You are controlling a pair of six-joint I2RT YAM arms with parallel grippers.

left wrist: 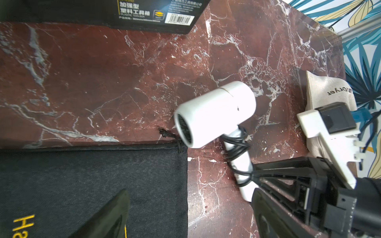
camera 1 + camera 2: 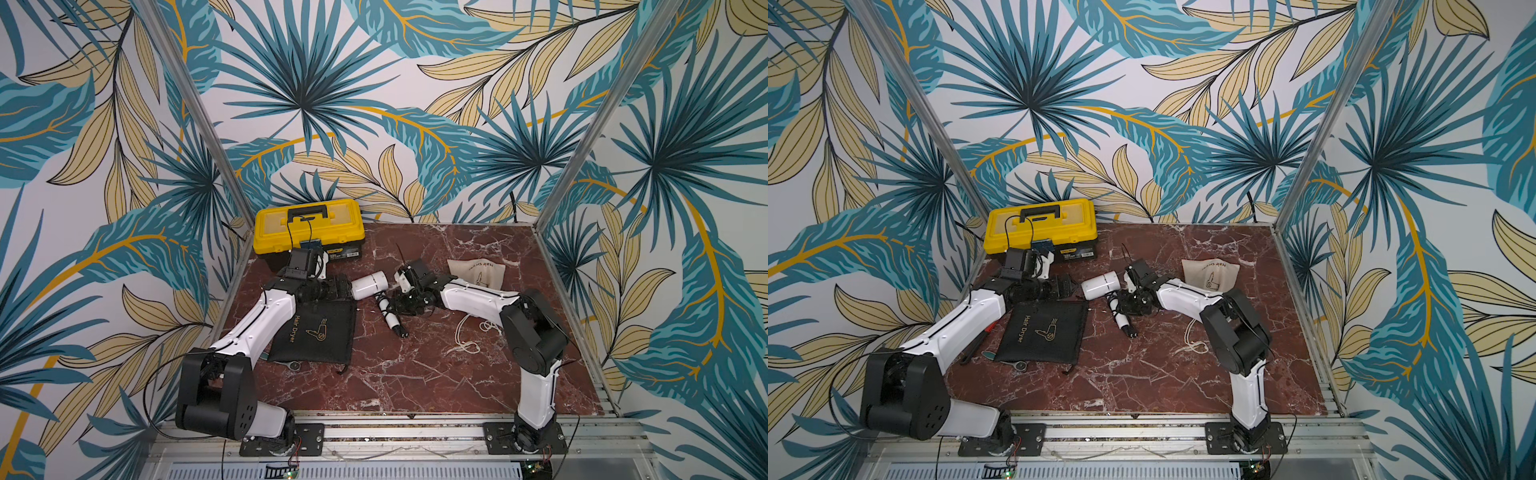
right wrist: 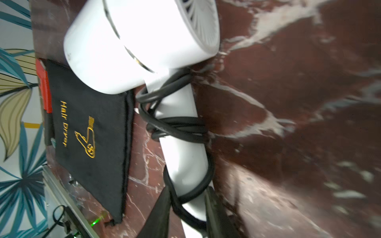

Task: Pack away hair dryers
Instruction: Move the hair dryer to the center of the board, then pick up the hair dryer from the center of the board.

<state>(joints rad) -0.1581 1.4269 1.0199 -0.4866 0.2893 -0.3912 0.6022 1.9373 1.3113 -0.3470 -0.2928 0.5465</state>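
Gripping white dryer (image 1: 214, 111), right claw (image 3: 188, 208) round mid-handle

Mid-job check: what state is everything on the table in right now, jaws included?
white hair dryer: gripped by its handle, cord wound round it.
right gripper: jaws shut on the dryer's handle.
black pouch: lying flat, mouth unopened.
left gripper: jaws wide open, empty, over the black pouch.
beige pouch: lying slack.
yellow toolbox: lid shut.

a staged robot lab booth: leaf-print panels (image 2: 374, 62) in aluminium framing (image 2: 201, 124) enclose a red marble-look bench (image 2: 415, 374), with two arms (image 2: 257, 324) bolted to a slotted rail (image 2: 399, 432) in front.
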